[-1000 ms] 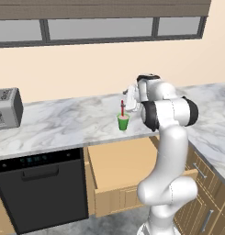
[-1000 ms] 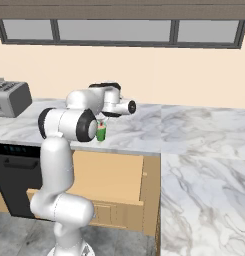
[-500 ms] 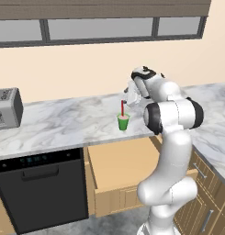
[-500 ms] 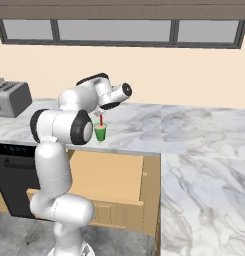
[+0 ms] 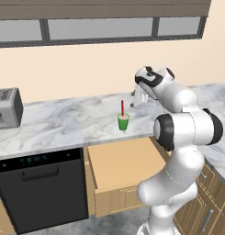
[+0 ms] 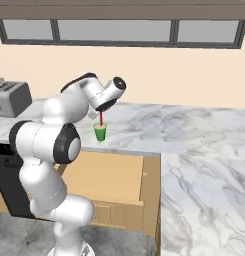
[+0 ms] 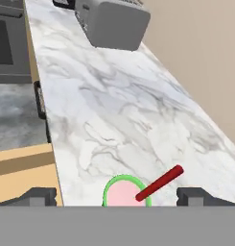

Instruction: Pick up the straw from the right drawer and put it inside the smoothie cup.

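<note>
Since the straw (image 5: 122,107) stands upright in the cup (image 5: 123,122) on the counter (image 5: 72,121), just below the pincer (image 5: 137,98), the pincer hangs wide open and empty, gripping nothing.

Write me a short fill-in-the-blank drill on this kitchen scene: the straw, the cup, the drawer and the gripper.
1. The red straw stands inside the ____ smoothie cup.
2. The right drawer below the counter is pulled ____.
3. The gripper near the cup holds ____.
4. At the counter's left end stands a grey ____.

Missing words: green; open; nothing; toaster
</note>
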